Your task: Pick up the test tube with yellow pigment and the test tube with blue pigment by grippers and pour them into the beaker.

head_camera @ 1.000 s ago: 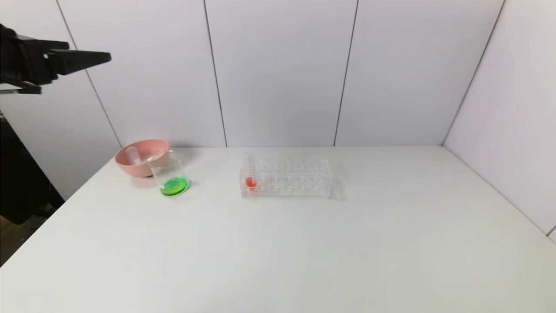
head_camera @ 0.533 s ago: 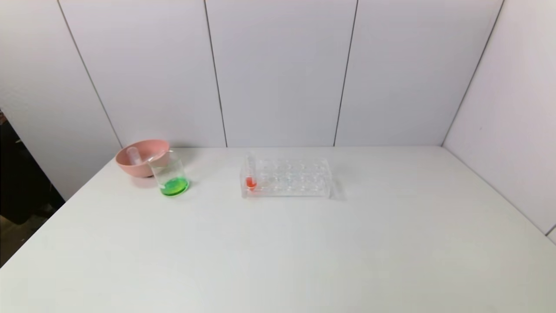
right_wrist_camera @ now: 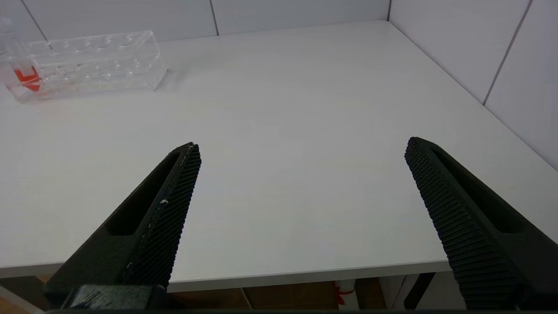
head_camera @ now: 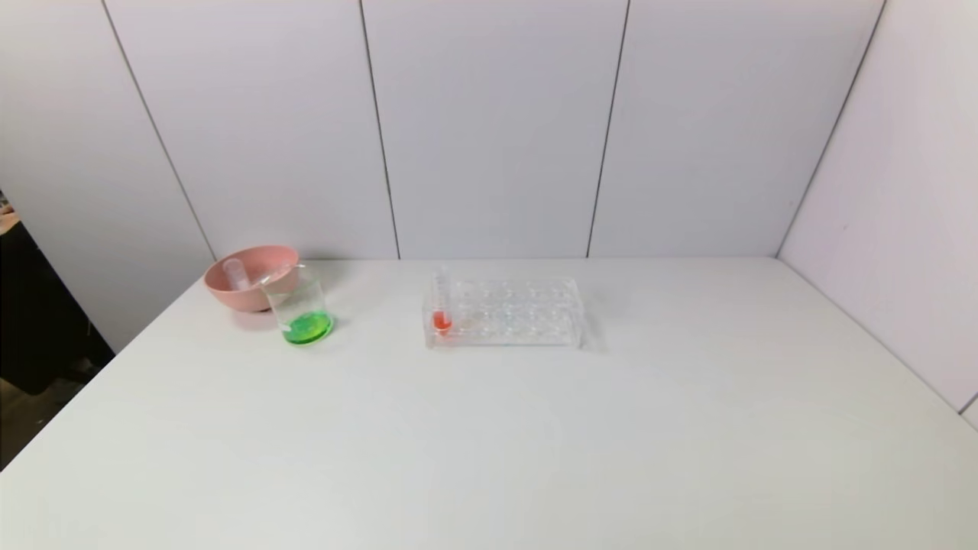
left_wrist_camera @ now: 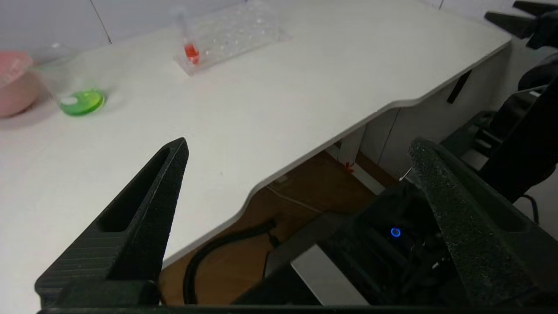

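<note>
The beaker [head_camera: 304, 309] stands at the back left of the table with green liquid at its bottom; the left wrist view shows it too [left_wrist_camera: 80, 93]. No test tube with yellow pigment or test tube with blue pigment shows in any view. My left gripper [left_wrist_camera: 298, 148] hangs open and empty over the table's front edge, far from the beaker. My right gripper [right_wrist_camera: 301, 146] is open and empty above the front right of the table. Neither gripper appears in the head view.
A pink bowl [head_camera: 221, 289] sits just behind the beaker with a clear empty tube [head_camera: 234, 273] leaning in it. A clear tube rack [head_camera: 519, 313] at mid-table holds one tube with red-orange liquid [head_camera: 441, 319]. White walls close the back and right.
My left gripper, seen high at the far left of the head view a second ago, has moved out of that view. Beaker, bowl and rack have not moved.
</note>
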Tool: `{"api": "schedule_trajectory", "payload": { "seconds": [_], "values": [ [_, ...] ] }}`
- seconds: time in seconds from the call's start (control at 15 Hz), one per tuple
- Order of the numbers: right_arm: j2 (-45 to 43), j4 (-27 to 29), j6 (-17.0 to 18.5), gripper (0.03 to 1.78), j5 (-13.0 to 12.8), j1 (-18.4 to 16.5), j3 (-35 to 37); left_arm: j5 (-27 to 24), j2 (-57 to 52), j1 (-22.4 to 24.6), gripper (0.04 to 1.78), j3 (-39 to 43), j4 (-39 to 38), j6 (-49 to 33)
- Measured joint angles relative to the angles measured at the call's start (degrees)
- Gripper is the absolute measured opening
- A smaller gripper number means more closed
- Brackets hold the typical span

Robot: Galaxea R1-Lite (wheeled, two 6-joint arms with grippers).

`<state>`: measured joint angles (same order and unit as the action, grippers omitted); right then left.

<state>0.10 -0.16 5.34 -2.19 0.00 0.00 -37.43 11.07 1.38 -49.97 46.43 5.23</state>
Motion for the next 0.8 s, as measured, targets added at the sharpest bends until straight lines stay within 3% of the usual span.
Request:
{"api": "schedule_trajectory", "payload": {
  "seconds": [0.27,0.53,0.73,0.8],
  "values": [
    [0.0,0.0,0.0,1.71,0.0,0.0,0.0,12.5,-8.1,-0.9,1.76,16.8,-7.6,1.4],
    [0.0,0.0,0.0,1.71,0.0,0.0,0.0,28.8,-10.6,-1.2,1.76,36.6,-28.4,3.1],
    [0.0,0.0,0.0,1.71,0.0,0.0,0.0,35.5,-11.1,-1.2,1.76,47.8,-46.1,2.5],
    [0.0,0.0,0.0,1.71,0.0,0.0,0.0,36.3,-11.1,-1.2,1.76,48.9,-47.6,1.2]
  ]
}}
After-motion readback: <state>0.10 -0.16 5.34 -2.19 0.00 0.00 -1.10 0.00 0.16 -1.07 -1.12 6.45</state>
